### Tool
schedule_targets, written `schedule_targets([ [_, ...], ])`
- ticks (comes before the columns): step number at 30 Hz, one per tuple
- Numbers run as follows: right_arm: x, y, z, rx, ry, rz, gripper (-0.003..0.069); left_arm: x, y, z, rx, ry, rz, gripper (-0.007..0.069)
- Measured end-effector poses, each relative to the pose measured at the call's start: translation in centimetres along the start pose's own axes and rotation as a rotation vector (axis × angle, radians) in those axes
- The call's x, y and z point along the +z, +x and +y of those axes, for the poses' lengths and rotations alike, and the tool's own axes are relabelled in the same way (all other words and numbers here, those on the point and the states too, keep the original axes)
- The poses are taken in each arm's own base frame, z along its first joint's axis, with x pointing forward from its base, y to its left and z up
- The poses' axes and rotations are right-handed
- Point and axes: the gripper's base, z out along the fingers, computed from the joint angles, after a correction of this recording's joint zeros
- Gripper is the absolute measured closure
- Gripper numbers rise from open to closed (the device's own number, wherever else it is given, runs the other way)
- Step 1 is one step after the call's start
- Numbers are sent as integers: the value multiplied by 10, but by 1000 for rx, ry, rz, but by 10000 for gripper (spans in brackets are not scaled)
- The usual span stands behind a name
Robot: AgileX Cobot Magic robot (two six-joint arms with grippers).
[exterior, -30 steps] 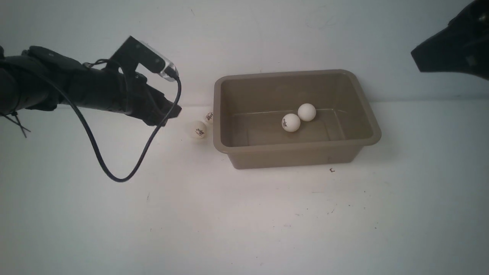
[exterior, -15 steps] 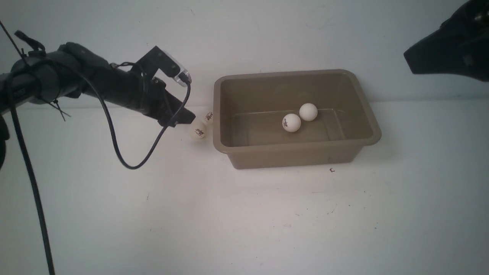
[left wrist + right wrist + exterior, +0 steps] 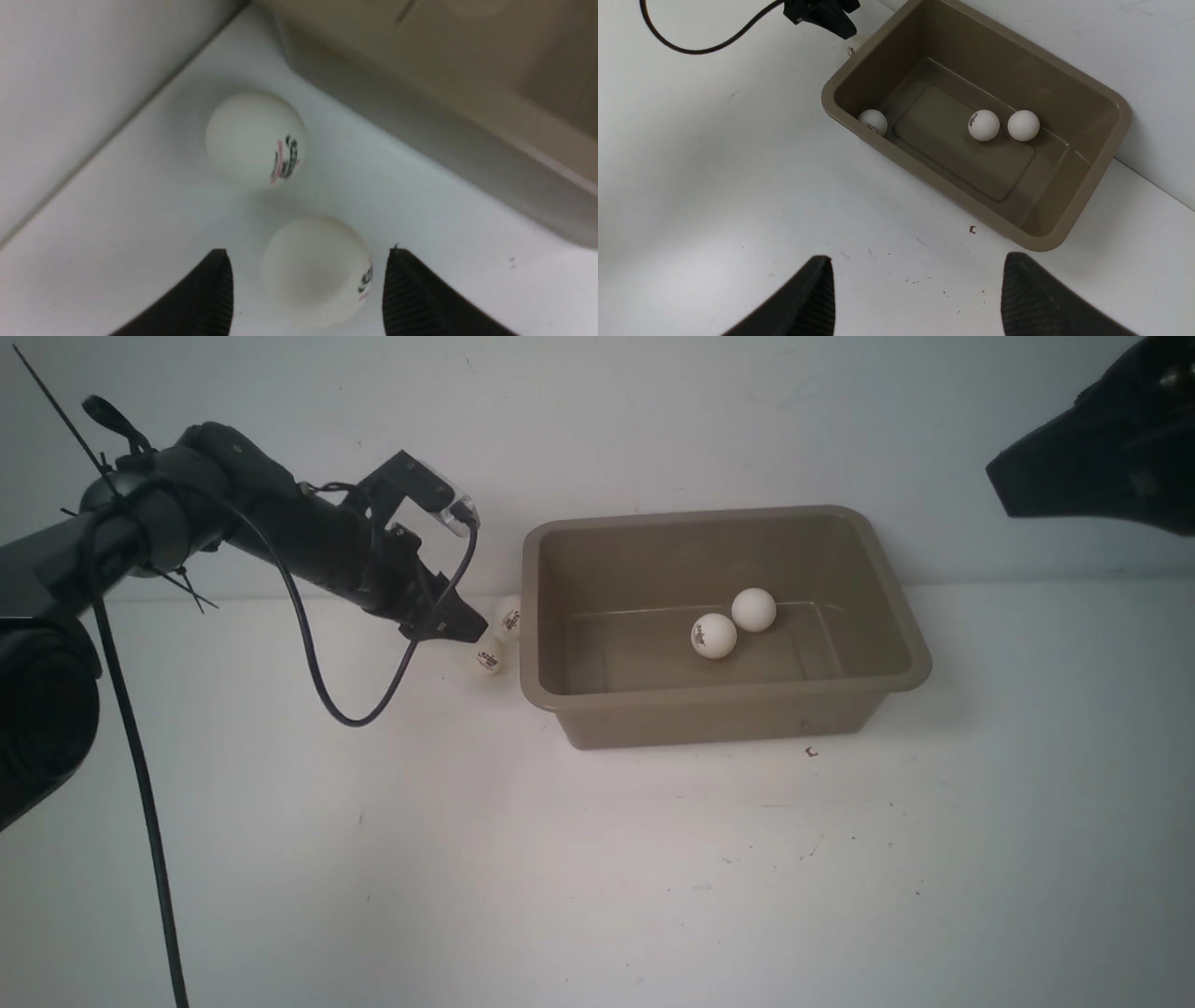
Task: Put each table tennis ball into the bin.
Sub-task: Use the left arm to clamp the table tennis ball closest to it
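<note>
Left gripper (image 3: 465, 625) is hanging low at centre-left of the front view, just left of the bin (image 3: 724, 714). Its jaws are standing apart, released, straddling the near loose ball (image 3: 317, 273). The left wrist view is showing a thin gap on each side, so the fingers (image 3: 201, 298) are not touching it. The far loose ball (image 3: 254, 137) is lying just beyond it on the table (image 3: 597, 859), close to the bin's outer wall, with the two loose balls close together. A black cable (image 3: 327, 695) is looping down from the left arm.

The bin is sitting at centre frame, up against the back wall. Inside, a logo ball (image 3: 714, 636) and a plain ball (image 3: 753, 609) are resting side by side on the floor, about touching. A corner ball (image 3: 873, 122) is showing only in the right wrist view, tucked against the bin wall at the corner nearest the left gripper.

Right gripper (image 3: 917, 257) is hanging high at the upper right of the front view, well apart from the bin. Its jaws are spread wide and are gripping nothing.
</note>
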Motion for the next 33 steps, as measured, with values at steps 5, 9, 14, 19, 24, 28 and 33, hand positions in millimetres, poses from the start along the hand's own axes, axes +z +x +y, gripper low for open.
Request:
schedule_targets([
  [5,0,0,0,-1,0,0,219,17,7,1,3,-12,22,230],
  [9,0,0,0,-1,0,0,219,22,4,-4,16,-8,25,230],
  [14,0,0,0,-1,0,1,219,32,2,-9,57,-36,62,264],
  [19,0,0,1,4,-11,-1,219,35,7,-10,62,-52,117,326],
  [24,0,0,2,6,-17,-3,219,33,8,-11,72,-42,136,563],
  [28,0,0,2,6,-17,-3,219,20,0,-15,92,-37,139,624],
  [33,0,0,2,6,-17,-3,219,-8,-19,-16,118,-73,99,629],
])
